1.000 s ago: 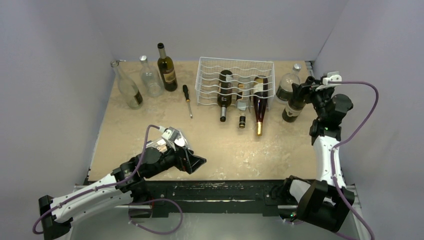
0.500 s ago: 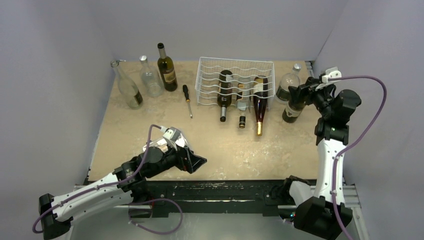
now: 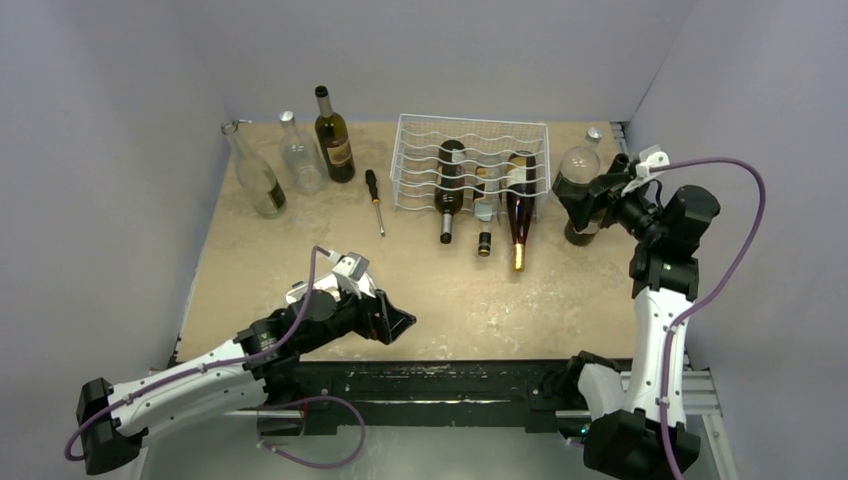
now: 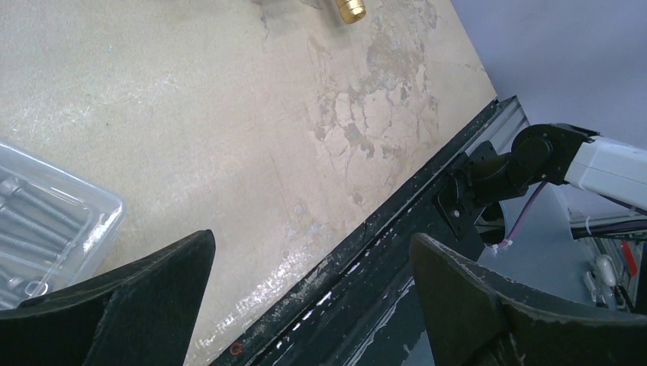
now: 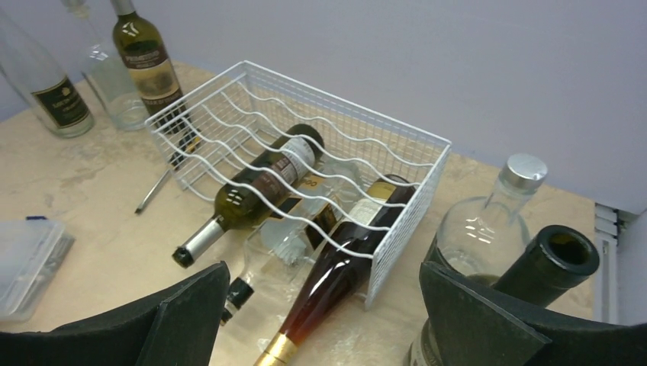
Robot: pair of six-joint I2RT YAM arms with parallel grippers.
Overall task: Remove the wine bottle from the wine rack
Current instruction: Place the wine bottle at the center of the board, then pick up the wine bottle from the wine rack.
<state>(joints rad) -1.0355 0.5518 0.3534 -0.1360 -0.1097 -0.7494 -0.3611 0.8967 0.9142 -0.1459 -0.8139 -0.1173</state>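
Lying on its side in the right part of the wine rack (image 3: pixel 470 150), the gold-capped wine bottle (image 3: pixel 519 205) was found at the back of the surface (image 3: pixel 450 290). Its long axis was directed from the back wall toward the arms' bases, with the neck and gold cap left outside the front wires. Two other bottles were laid parallel to it: a green bottle with a silver capsule (image 3: pixel 447 190) and, between them, a clear bottle (image 3: pixel 483 205).

The right fingers (image 5: pixel 496 320) were spread fully and nothing was held in them. They were positioned just to the right of the rack, so the gold-capped wine bottle was placed to their left and lower. In the right wrist view its neck was seen running down between the two of them. The left fingers (image 4: pixel 145 305) were also spread wide and empty, low near the front edge, well apart from the rack. The right arm was therefore judged the nearer one.

A dark open-mouthed bottle (image 5: pixel 561 255) and a clear flask with a metal cap (image 5: pixel 488 221) were stood just beside the right fingers. The clear bottle in the rack was hard to make out. The gold cap was cut off at the lower edge of the right wrist view, and the plastic parts box (image 4: pixel 46 229) was seen only partly.
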